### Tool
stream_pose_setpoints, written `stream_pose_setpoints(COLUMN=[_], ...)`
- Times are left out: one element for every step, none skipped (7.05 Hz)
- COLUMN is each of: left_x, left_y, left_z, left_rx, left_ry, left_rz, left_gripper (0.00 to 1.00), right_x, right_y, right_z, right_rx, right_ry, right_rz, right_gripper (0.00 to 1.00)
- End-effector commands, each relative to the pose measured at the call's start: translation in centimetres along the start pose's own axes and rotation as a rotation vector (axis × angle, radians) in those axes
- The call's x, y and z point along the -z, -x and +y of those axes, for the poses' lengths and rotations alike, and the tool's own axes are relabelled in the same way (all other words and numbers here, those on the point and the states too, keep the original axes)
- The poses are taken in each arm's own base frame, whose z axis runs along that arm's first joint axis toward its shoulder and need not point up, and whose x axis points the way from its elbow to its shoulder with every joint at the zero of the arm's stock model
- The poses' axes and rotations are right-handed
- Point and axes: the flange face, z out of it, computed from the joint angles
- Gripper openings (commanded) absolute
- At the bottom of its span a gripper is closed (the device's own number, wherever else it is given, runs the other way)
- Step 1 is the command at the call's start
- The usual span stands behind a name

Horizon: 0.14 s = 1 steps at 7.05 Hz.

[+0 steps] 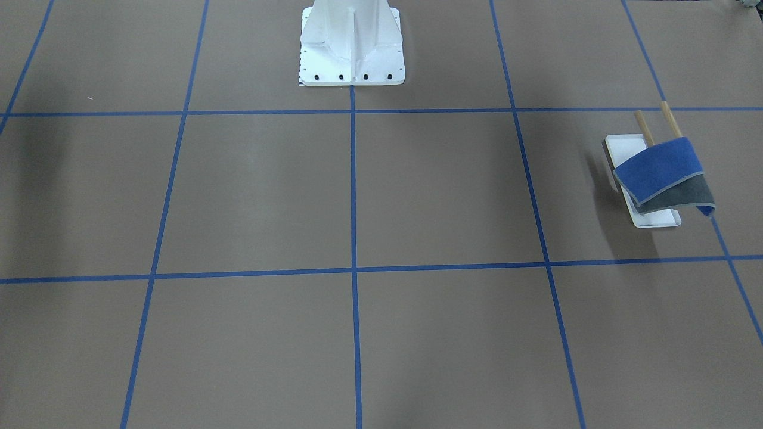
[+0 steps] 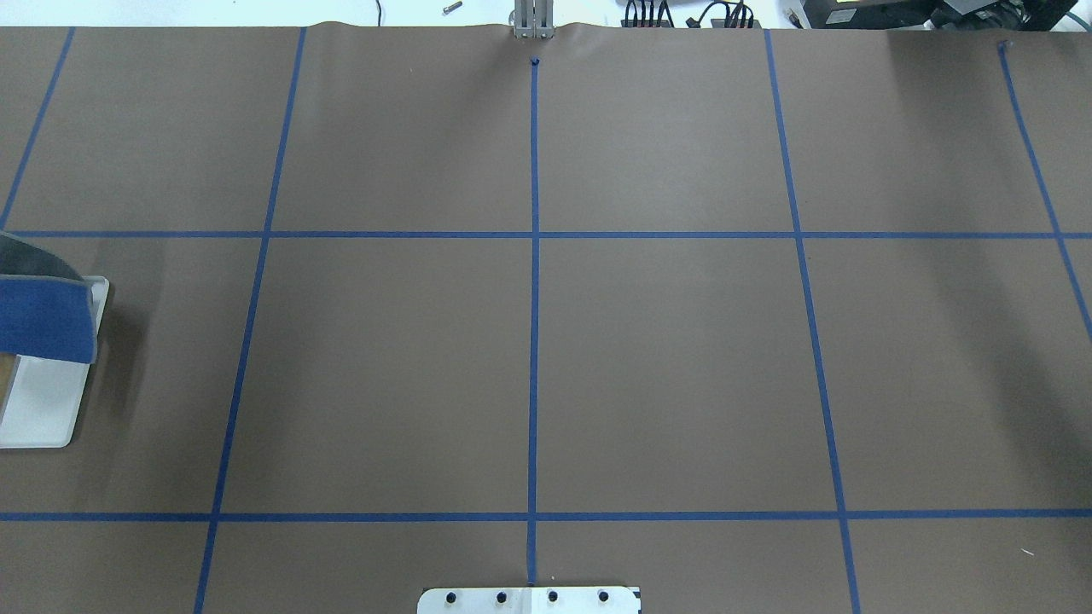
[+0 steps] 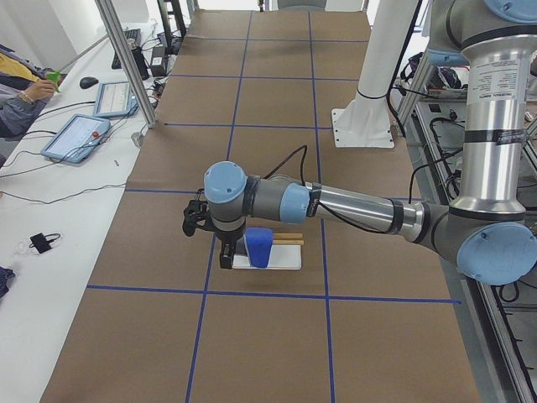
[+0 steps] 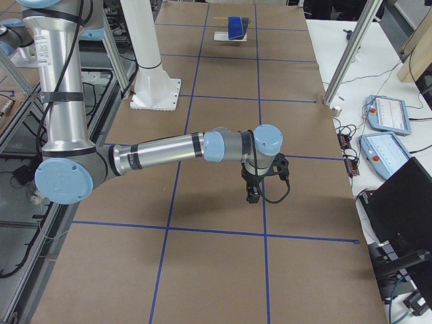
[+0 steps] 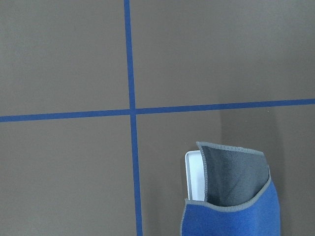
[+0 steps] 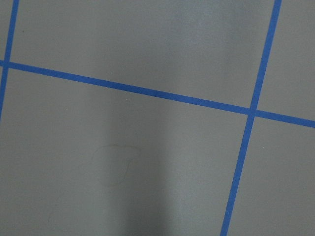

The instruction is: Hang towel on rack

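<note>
The towel hangs folded over the rack's two wooden bars, blue side on top and grey side below. The rack's white tray base stands on the brown table. The towel also shows in the overhead view, the left wrist view and the far end of the right side view. My left gripper hangs just beside the towel; I cannot tell whether it is open or shut. My right gripper hovers over bare table far from the rack; I cannot tell its state.
The big white bolted pedestal stands at the robot's base. Blue tape lines divide the brown table cover. An operators' desk with tablets runs along the table's far side, with metal posts.
</note>
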Motion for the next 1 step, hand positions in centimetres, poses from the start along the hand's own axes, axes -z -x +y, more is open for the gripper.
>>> stream_pose_setpoints(left_x=[-0.16], left_y=[0.21], left_z=[0.18], left_rx=[0.000], left_ry=[0.002], left_rz=[0.000], left_gripper=[0.98], right_x=[0.40], right_y=[-0.33], right_z=[0.07], right_rx=[-0.006], right_ry=[-0.008], right_rz=[0.001], right_gripper=[1.00])
